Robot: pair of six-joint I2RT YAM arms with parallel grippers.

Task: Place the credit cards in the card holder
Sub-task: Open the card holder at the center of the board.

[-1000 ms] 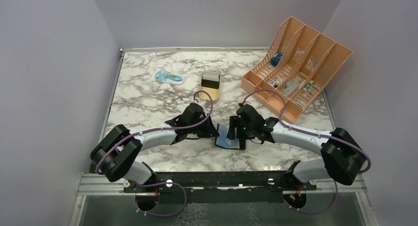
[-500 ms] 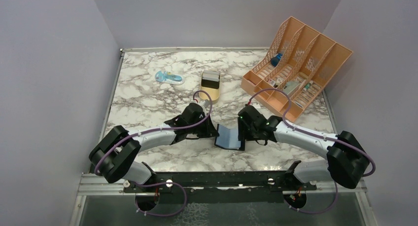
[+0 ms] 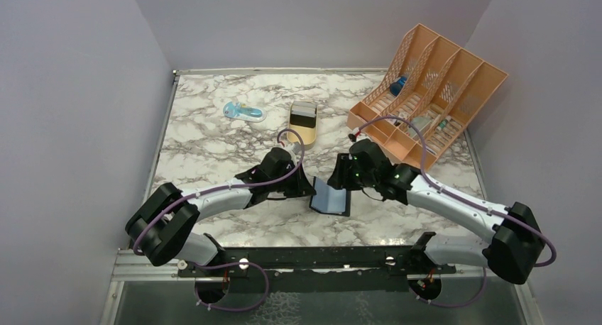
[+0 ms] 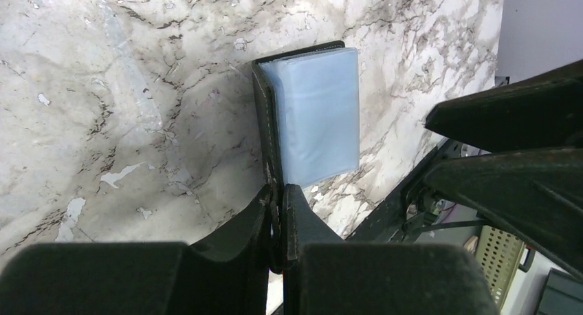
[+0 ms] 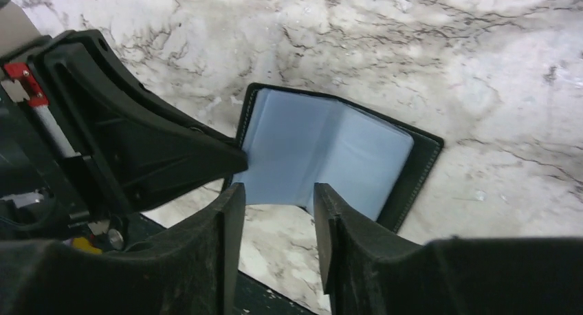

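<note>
The card holder (image 3: pixel 331 198) lies open on the marble near the front, black covers outward, blue-grey inner faces (image 5: pixel 330 150) up. My left gripper (image 4: pixel 278 194) is shut on the edge of its left cover (image 4: pixel 263 115), which stands raised; the same gripper (image 3: pixel 307 189) sits left of the holder in the top view. My right gripper (image 5: pixel 278 198) hovers just above and behind the holder's far edge, open, with nothing between its fingers; in the top view my right gripper (image 3: pixel 343 177) sits just behind the holder. No credit cards show; they are hidden or out of view.
A gold tin with a grey lid (image 3: pixel 303 122) stands behind the grippers. A blue and white object (image 3: pixel 243 112) lies at the back left. A peach divided rack (image 3: pixel 426 91) holding small items fills the back right. Walls enclose the table on three sides.
My right gripper has come off the holder and risen above it. The left gripper keeps its hold and has not moved.
</note>
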